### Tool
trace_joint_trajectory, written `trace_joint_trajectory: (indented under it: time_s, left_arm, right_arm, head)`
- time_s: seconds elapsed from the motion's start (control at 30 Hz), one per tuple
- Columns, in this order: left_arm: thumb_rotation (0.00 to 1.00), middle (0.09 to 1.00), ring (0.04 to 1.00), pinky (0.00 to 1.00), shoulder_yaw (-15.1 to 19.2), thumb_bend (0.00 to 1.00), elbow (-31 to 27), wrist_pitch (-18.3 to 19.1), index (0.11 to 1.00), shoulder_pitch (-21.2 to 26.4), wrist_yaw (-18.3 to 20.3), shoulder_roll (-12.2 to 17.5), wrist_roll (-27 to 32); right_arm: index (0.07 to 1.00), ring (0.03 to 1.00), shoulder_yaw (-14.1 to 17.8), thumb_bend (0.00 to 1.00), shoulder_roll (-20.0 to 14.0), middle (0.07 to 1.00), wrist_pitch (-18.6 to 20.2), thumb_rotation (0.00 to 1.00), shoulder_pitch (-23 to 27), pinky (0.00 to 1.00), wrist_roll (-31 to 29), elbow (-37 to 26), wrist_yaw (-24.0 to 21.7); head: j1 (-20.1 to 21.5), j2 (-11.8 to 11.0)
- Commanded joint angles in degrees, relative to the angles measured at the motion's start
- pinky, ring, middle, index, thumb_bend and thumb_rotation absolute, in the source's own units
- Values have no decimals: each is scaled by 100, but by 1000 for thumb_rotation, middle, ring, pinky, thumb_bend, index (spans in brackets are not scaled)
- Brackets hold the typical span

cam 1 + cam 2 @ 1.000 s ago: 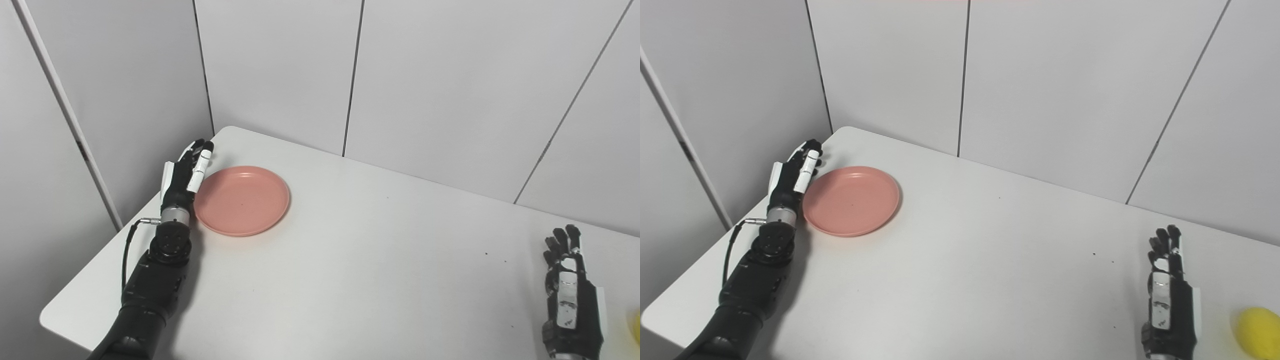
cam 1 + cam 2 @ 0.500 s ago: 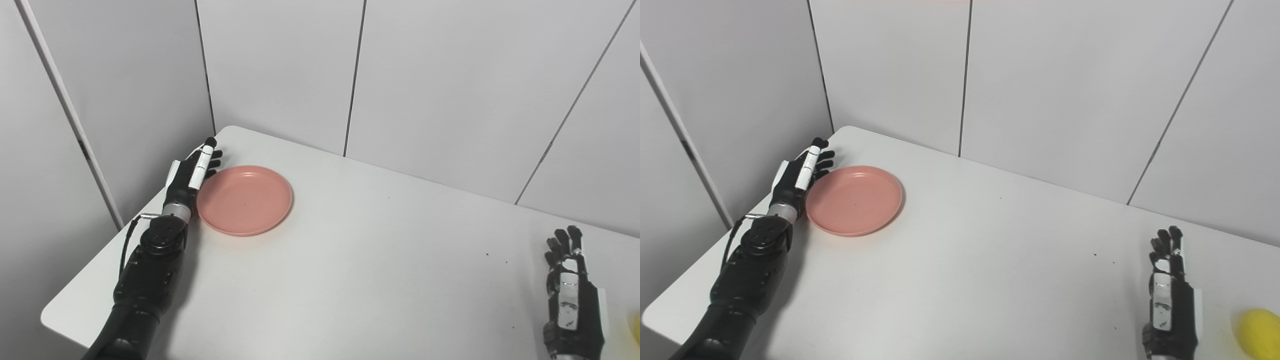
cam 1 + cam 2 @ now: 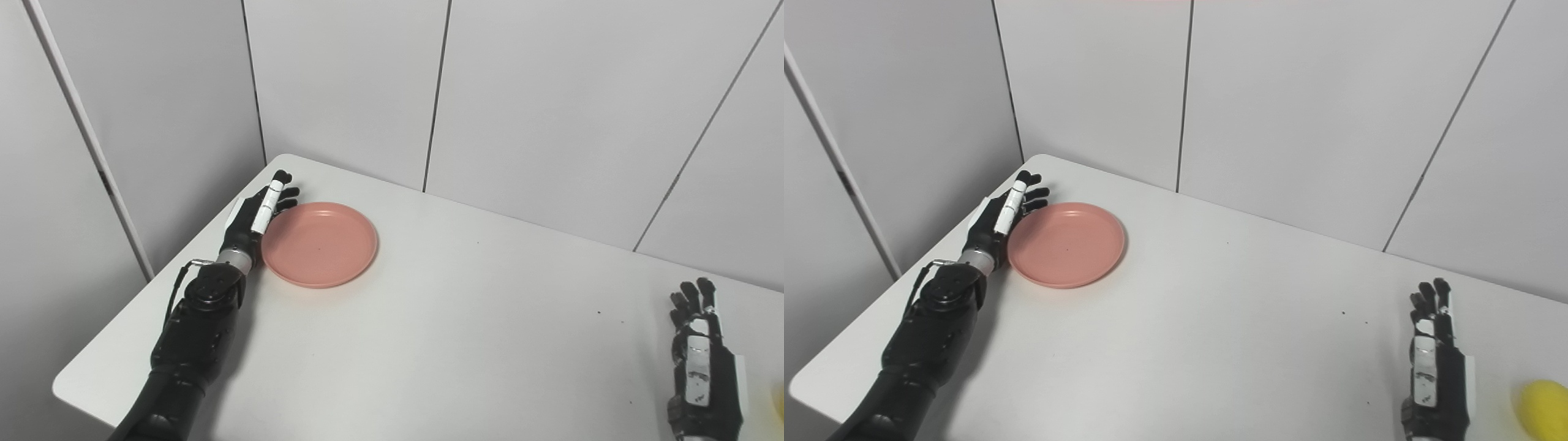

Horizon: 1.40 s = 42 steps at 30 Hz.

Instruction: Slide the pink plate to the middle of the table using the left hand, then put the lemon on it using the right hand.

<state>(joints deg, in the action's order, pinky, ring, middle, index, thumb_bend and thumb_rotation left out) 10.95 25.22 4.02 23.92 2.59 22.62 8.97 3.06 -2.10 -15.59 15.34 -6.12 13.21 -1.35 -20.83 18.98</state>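
The pink plate [image 3: 320,244] lies flat on the white table [image 3: 441,331], toward its far left corner. My left hand [image 3: 258,214] is open, fingers stretched out, pressed edge-on against the plate's left rim. The yellow lemon [image 3: 1543,409] rests at the table's near right, just right of my right hand [image 3: 1434,361]. That hand is open, fingers spread and pointing away from me, resting on the table and holding nothing. In the left eye view only a sliver of the lemon [image 3: 780,401] shows at the frame edge.
Grey wall panels [image 3: 343,86] close off the back and left sides of the table. The table's left edge [image 3: 153,288] runs just beside my left forearm. A few dark specks [image 3: 598,313] dot the surface near the right hand.
My left hand has pushed right and slightly away, and the plate has slid a little to the right with it. The right hand and lemon have stayed put.
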Motion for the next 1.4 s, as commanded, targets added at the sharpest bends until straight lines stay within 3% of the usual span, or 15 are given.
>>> trace_joint_trajectory:
  time_s: [0.0, 0.3, 0.83, 1.03, 1.23, 1.37]
  left_arm:
    - [1000, 840, 837, 822, -166, 783, -115, 120, 860, 200, 298, -108, 54]
    - [1000, 833, 835, 817, -226, 773, 333, -286, 846, 400, 485, -464, 287]
    - [1000, 851, 856, 853, -572, 780, 642, -454, 856, 581, 861, -1025, 416]
    - [1000, 850, 851, 845, -755, 767, 673, -448, 851, 613, 865, -1330, 381]
    - [1000, 864, 867, 868, -942, 738, 542, -53, 862, 557, 915, -1708, 395]
    - [1000, 875, 880, 867, -1065, 724, 454, -94, 875, 500, 891, -1880, 293]
  right_arm:
    - [978, 956, -6, 562, 96, 956, 28, 919, -223, 1000, -20, 86, 7]
    - [972, 954, -5, 580, 97, 951, 31, 925, -225, 1000, 59, 81, 37]
    - [963, 939, -7, 571, 64, 942, -56, 935, -211, 982, 95, 163, 42]
    - [966, 942, -6, 580, 35, 945, -70, 943, -186, 991, 110, 225, 36]
    - [966, 947, 6, 600, 27, 947, -167, 926, -163, 996, 80, 298, 15]
    - [960, 941, 3, 604, 15, 940, -304, 919, -120, 991, 90, 422, 4]
  head:
    - [5, 5]
    - [69, 31]
    - [141, 91]
    - [158, 103]
    - [267, 168]
    - [377, 222]
